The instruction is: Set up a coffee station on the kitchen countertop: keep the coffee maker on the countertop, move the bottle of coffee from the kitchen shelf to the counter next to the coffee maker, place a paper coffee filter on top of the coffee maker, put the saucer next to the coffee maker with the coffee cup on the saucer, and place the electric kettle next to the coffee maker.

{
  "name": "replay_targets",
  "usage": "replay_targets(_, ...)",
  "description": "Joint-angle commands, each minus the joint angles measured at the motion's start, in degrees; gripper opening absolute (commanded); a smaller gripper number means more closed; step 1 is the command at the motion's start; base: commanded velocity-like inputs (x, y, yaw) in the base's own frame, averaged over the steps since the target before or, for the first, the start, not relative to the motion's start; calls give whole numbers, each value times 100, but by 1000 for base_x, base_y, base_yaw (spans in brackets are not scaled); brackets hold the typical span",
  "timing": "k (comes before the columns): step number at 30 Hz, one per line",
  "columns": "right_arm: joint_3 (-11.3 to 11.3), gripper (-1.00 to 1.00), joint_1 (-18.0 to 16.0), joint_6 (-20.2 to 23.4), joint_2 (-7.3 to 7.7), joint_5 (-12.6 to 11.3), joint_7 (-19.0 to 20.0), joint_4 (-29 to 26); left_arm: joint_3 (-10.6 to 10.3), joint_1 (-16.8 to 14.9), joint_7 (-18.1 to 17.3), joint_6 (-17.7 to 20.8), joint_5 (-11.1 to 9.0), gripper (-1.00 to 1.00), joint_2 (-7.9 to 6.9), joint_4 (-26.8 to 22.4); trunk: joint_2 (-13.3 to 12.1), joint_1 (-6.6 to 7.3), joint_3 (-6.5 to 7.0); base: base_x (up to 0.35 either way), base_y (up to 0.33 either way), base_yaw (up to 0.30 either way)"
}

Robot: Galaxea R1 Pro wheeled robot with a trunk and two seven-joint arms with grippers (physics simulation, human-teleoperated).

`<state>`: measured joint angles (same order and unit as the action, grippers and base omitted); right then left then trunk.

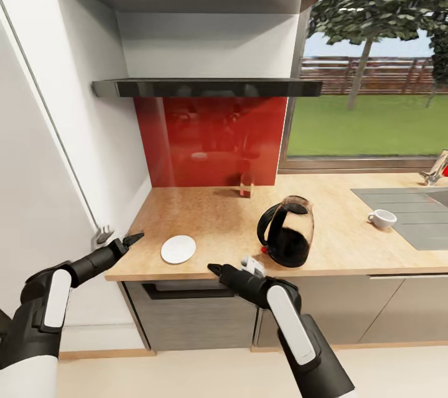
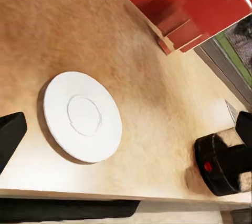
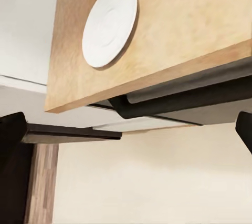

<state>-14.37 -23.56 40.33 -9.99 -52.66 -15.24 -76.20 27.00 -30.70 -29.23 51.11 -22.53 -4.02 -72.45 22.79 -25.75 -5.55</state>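
Observation:
The white saucer [image 1: 178, 249] [image 2: 82, 116] [image 3: 109, 23] lies flat near the front edge of the wood-grain countertop [image 1: 218, 217]. To its right stands the electric kettle [image 1: 287, 231], a glass dome with a black handle, and its black base with the red switch [image 2: 218, 163] also shows. The white coffee cup [image 1: 381, 218] sits further right. The black kitchen shelf [image 1: 205, 86] hangs above, its top hidden. My left gripper [image 1: 134, 238] [image 2: 126, 132] is open at the counter's left corner, left of the saucer. My right gripper [image 1: 214, 269] [image 3: 126, 126] is open, just in front of the counter edge. Coffee maker, bottle of coffee and paper coffee filter are out of view.
A grey inset panel [image 1: 410, 211] with a tap [image 1: 435, 170] takes up the counter's right end. A small bottle-like thing [image 1: 246, 186], too small to identify, stands against the red backsplash [image 1: 211, 136]. White wall at left, window at right, grey cabinet fronts [image 1: 199, 317] below.

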Motion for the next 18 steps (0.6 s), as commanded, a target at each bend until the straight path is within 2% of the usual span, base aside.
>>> replay_targets(1, 31, 100, -34, 42, -1, -68, -27, -40, 44, 26, -58, 28, 40, 100, -32, -29, 13, -4, -13, 0, 0, 0)
replay_targets(4, 119, 100, -62, 138, -1, 29, 10, -137, 140, 123, -135, 83, 146, 100, -81, -80, 13, -4, -13, 0, 0, 0)
replay_targets(9, 142, 100, -83, 269, -1, 103, 14, -179, -7, 284, -158, 241, 207, 100, -93, -91, 13, -4, -13, 68, 0, 0)
replay_targets(18, 146, 100, -88, 282, -1, 115, -5, -120, -105, 296, -161, 301, 189, 100, -24, -88, 13, -4, -13, 284, 0, 0)
